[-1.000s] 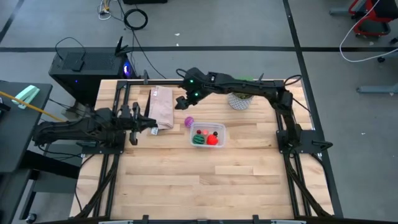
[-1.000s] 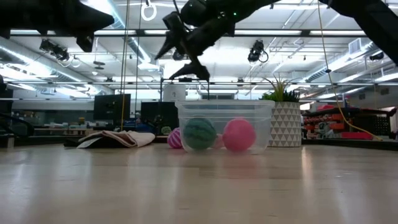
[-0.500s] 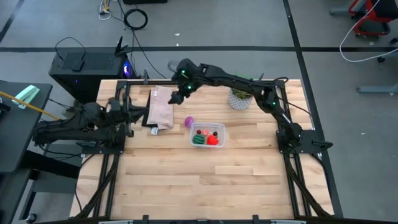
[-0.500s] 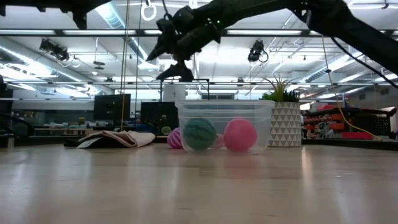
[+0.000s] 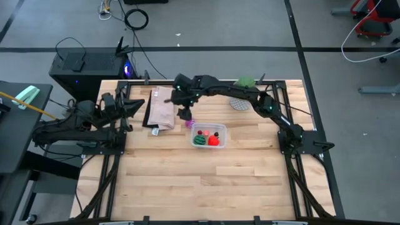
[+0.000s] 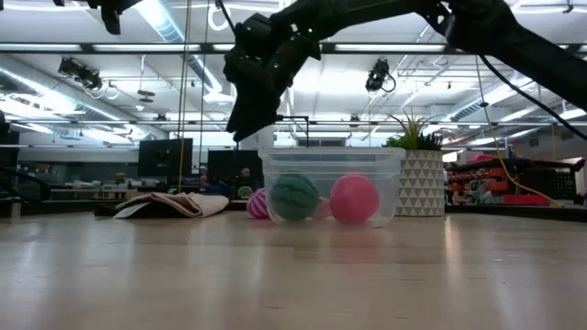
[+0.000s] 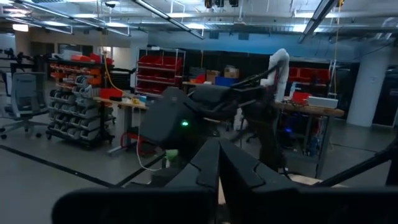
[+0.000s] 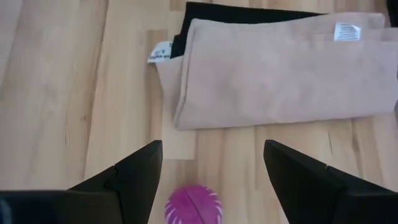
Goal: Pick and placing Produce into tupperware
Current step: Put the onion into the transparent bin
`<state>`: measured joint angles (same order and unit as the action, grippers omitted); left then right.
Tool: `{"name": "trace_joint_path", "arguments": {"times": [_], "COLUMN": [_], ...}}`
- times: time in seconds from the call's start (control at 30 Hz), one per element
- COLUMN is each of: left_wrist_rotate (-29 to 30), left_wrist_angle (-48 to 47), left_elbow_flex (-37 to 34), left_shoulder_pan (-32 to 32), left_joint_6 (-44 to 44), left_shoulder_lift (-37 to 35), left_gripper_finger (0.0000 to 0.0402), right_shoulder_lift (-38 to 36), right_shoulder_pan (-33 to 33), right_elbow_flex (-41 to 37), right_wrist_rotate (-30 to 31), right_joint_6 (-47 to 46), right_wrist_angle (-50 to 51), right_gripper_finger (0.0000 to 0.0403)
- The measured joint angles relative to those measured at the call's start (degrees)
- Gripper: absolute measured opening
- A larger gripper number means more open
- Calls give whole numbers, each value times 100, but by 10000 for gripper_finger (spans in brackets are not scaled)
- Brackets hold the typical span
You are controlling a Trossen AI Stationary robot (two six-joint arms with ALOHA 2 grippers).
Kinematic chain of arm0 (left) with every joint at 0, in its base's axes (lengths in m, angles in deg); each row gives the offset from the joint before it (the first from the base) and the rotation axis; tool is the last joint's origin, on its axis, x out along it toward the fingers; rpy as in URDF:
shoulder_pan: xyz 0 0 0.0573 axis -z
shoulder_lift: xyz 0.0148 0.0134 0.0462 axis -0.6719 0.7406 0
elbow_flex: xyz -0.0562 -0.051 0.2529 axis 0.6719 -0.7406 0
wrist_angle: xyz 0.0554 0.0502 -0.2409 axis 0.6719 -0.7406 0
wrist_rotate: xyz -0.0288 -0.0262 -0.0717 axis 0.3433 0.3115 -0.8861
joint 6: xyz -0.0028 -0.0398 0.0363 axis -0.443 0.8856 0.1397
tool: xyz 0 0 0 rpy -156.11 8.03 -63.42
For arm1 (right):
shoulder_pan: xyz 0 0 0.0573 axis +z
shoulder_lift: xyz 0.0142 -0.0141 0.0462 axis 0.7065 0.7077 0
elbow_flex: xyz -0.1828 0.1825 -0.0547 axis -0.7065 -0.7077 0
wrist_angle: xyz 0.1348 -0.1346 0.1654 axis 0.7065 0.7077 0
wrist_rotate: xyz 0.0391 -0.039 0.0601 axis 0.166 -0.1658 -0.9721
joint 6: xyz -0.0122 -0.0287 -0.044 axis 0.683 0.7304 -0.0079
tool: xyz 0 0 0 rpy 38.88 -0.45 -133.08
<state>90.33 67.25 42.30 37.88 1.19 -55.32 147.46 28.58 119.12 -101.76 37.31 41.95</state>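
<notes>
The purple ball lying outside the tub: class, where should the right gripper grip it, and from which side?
Grip the purple ball across its middle, coming straight down. It is round, so any width serves, and it lies on bare table between the folded tan cloth and the clear tub. The open right gripper already hangs over it.

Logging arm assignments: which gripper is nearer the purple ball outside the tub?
Right. The right gripper hangs open just above the purple ball, which sits between its fingers in the wrist view. The left gripper waits beyond the folded cloth.
</notes>
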Motion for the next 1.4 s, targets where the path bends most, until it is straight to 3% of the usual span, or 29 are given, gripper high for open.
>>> {"name": "trace_joint_path", "arguments": {"times": [0.1,0.37,0.63,0.93,1.4], "left_wrist_rotate": [-2,-2,-4,-7,-9], "left_wrist_angle": [-3,-289,-779,-763,-763], "left_elbow_flex": [0,0,-2,-2,-2], "left_shoulder_pan": [0,0,0,0,0], "left_joint_6": [-1,-7,0,0,4], "left_shoulder_lift": [0,0,0,-1,-1], "left_gripper_finger": [12,24,26,14,20], "right_shoulder_lift": [36,190,190,184,320], "right_shoulder_pan": [95,98,-22,-86,-131], "right_elbow_flex": [0,-17,-15,-292,-541], "right_wrist_rotate": [216,217,256,98,-341], "right_joint_6": [-37,-1544,-4365,-5364,-5814], "right_wrist_angle": [112,820,1009,1135,938], "right_gripper_finger": [291,292,289,295,302]}}
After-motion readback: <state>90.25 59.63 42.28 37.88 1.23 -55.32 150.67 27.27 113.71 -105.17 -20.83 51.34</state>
